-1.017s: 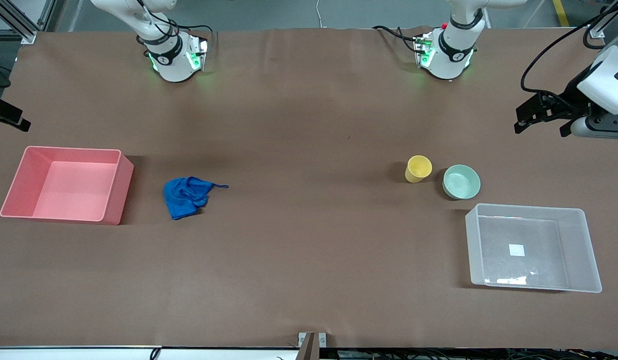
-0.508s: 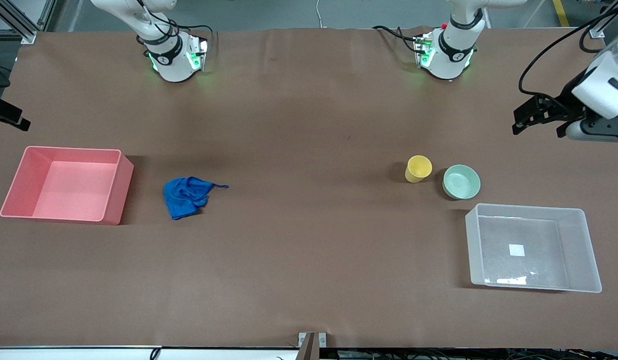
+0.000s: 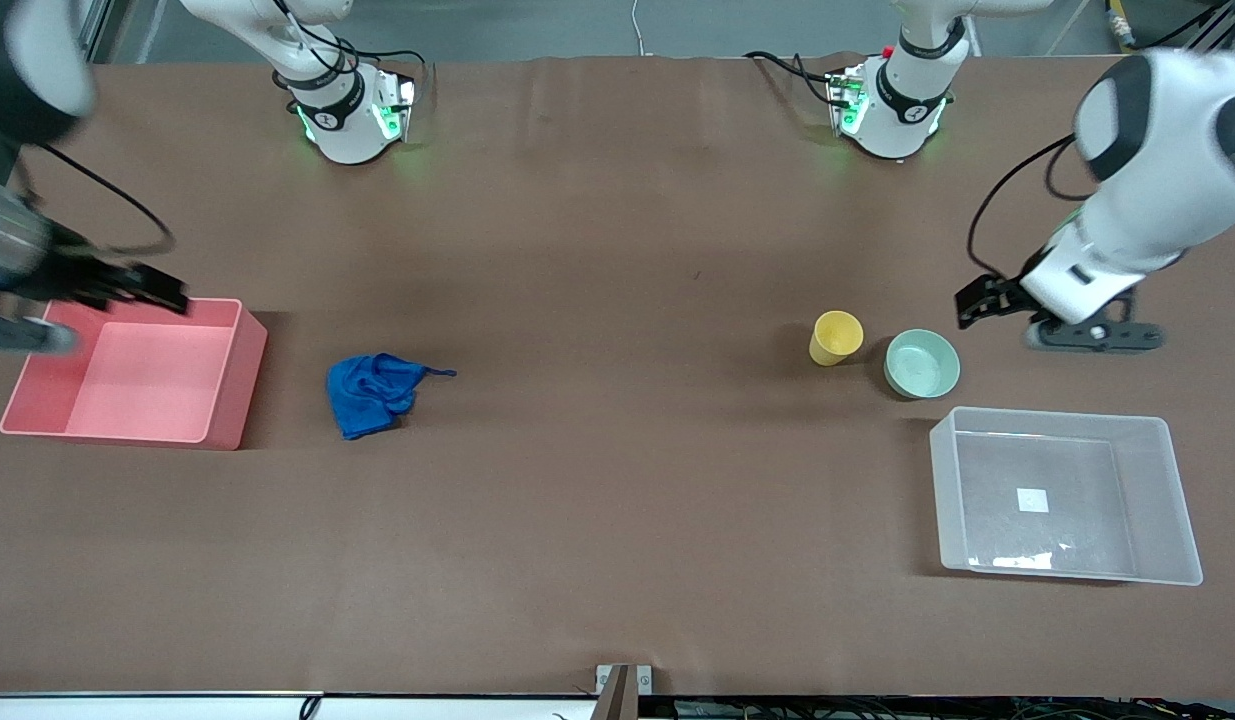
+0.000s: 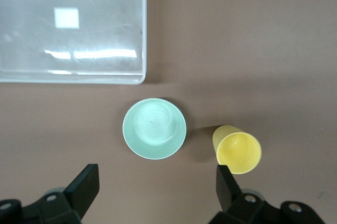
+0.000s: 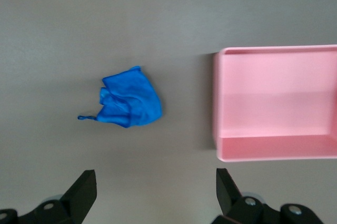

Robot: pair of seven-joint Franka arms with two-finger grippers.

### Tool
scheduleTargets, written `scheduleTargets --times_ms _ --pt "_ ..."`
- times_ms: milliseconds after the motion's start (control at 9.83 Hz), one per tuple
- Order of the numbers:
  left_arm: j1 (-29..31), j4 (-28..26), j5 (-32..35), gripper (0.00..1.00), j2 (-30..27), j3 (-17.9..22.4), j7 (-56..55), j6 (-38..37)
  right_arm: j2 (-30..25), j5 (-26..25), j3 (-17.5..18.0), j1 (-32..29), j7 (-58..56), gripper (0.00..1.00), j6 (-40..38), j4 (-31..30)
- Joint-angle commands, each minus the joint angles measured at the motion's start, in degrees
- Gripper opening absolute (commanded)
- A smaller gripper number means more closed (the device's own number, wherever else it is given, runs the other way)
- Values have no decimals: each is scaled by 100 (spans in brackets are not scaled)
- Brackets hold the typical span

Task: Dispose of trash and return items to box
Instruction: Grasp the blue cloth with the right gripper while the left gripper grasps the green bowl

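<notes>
The blue rag (image 3: 372, 392) lies on the table beside the pink bin; it also shows in the right wrist view (image 5: 130, 103). The yellow cup (image 3: 836, 337) and the mint-green bowl (image 3: 922, 363) stand side by side, farther from the front camera than the clear box (image 3: 1177, 500). My left gripper (image 3: 974, 302) is open and empty over the table close to the bowl. The left wrist view shows its gap (image 4: 156, 184), the bowl (image 4: 154, 128), the cup (image 4: 238, 150) and the box (image 4: 116, 3). My right gripper (image 3: 167, 293) is open and empty over the pink bin's rim; its gap (image 5: 155, 184) shows in the right wrist view.
The pink bin (image 3: 232, 390) stands at the right arm's end of the table and shows in the right wrist view (image 5: 274, 148). A white square sticker (image 3: 1033, 500) lies on the clear box's base. Brown table (image 3: 617, 450) stretches between the rag and the cup.
The left gripper has swung in from the table's end and lowered toward the bowl. The right arm has swung in over the pink bin. The rag, cup and bowl have not moved.
</notes>
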Motion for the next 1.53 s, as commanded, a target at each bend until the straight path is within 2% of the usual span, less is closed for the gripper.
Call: scheduleTargets --times_ms 0,102,305,407,508,712,814,915,1017,1119,1220,1322,1424 --pt "100 -1258 91 96 -145 206 350 1129 -63 55 322 81 405 100 1517 -1395" --pt "100 -1637 91 96 -102 529 691 1639 182 46 323 239 597 100 2447 -1949" --pt "100 -1982 91 96 414 752 1063 2528 1084 -24 323 345 625 100 3778 -2261" --pt "100 -2018 91 96 748 770 1064 2906 1455 -102 323 372 582 100 4175 -2262" --pt "100 -2018 91 96 1082 779 1064 3250 1659 -399 323 381 607 100 4336 -2271" --pt "100 -1975 57 93 1636 770 1055 3847 1871 -490 323 354 625 100 4469 -2358" --pt "109 -1861 21 86 1856 770 1046 4033 1889 -490 323 398 617 100 4757 -2524" --pt "109 -1834 12 55 1980 761 1020 4053 1976 -490 323 390 616 100 5168 -2682" --pt "109 -1834 21 14 1982 770 1081 4053 1995 -490 323 381 616 86 5251 -2710" --pt "100 -1842 21 3 1990 761 1082 4053 1995 -490 323 363 564 41 5217 -2693" --pt "100 -1842 21 0 1982 761 1082 4053 1995 -490 323 363 468 18 5208 -2692" --pt "100 -1843 12 0 1929 761 1090 4053 1995 -490 323 355 476 3 5190 -2666" --pt "100 -1886 12 0 1694 761 1099 4009 1995 -490 323 337 493 1 5190 -2631"
